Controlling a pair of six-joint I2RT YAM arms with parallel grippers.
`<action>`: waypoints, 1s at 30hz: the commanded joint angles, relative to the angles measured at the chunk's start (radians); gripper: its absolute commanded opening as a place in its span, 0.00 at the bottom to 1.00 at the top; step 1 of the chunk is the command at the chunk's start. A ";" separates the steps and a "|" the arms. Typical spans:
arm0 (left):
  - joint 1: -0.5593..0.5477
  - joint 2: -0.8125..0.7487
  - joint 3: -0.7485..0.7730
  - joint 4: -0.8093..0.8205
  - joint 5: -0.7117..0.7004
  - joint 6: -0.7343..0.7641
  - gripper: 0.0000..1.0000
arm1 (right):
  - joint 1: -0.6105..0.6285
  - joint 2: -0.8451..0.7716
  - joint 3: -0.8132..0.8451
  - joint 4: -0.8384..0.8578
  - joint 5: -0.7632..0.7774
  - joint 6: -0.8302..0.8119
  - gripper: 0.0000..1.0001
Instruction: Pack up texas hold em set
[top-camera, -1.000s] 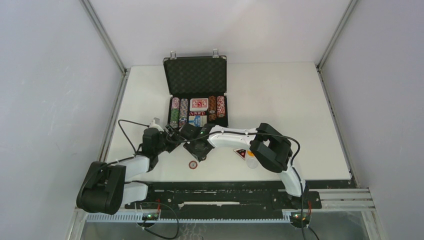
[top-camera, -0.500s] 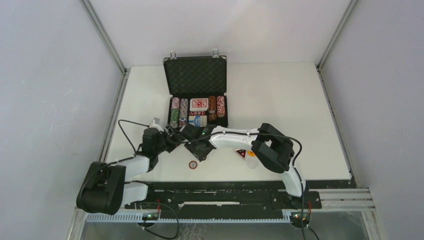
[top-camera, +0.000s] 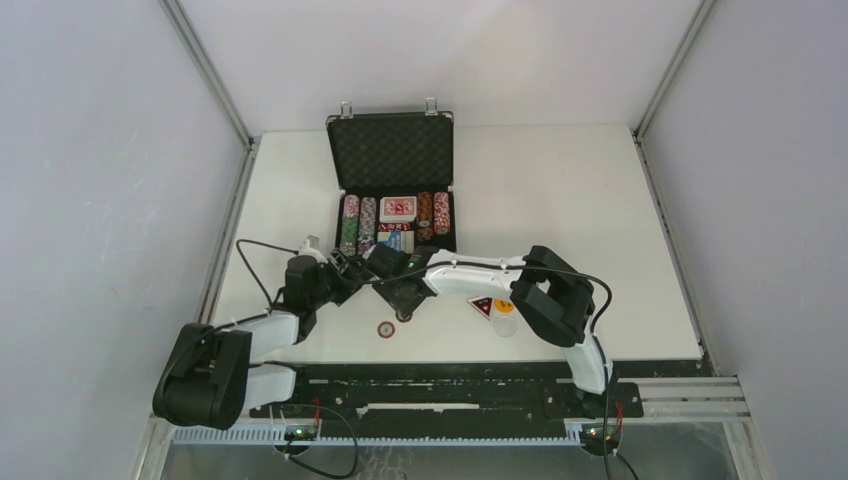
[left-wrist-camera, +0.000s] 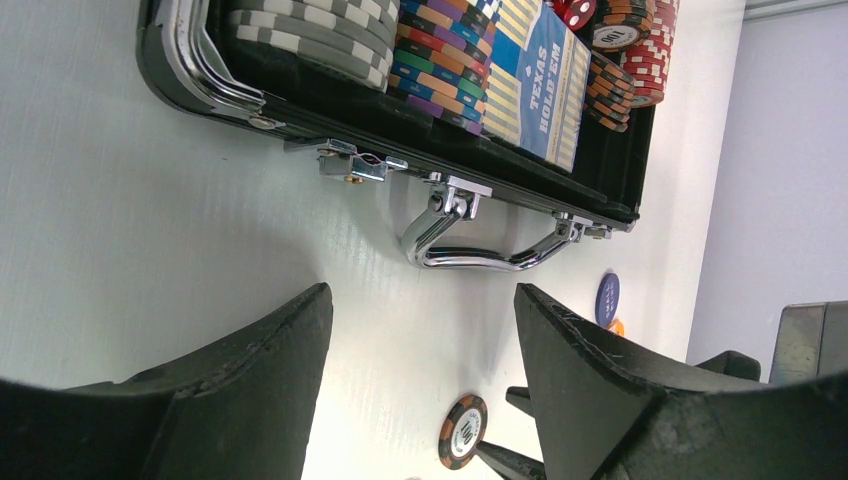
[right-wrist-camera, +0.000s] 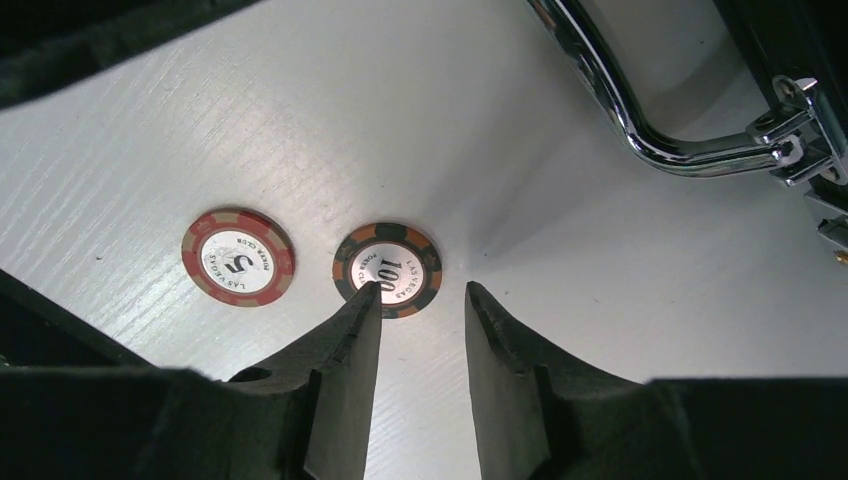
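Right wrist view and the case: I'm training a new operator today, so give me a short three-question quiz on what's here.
1. True or false: the lid of the case is shut.
2. Which number is printed on the chip closest to the fingertips of the right gripper? A) 5 B) 100 C) 25
3. How many loose chips lie on the table in the right wrist view?
Key: 1 false, the lid stands open. 2 B, the 100 chip. 3 two: that one and the red 5 chip beside it.
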 joint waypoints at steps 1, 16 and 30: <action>0.009 0.012 -0.002 -0.094 -0.003 0.027 0.73 | -0.009 -0.057 0.000 0.008 0.008 0.000 0.47; -0.236 -0.267 0.115 -0.429 -0.321 0.204 0.78 | -0.221 -0.397 -0.312 0.125 0.020 0.066 0.65; -0.636 -0.103 0.453 -0.857 -0.567 0.417 0.79 | -0.484 -0.787 -0.617 0.257 -0.025 0.154 0.66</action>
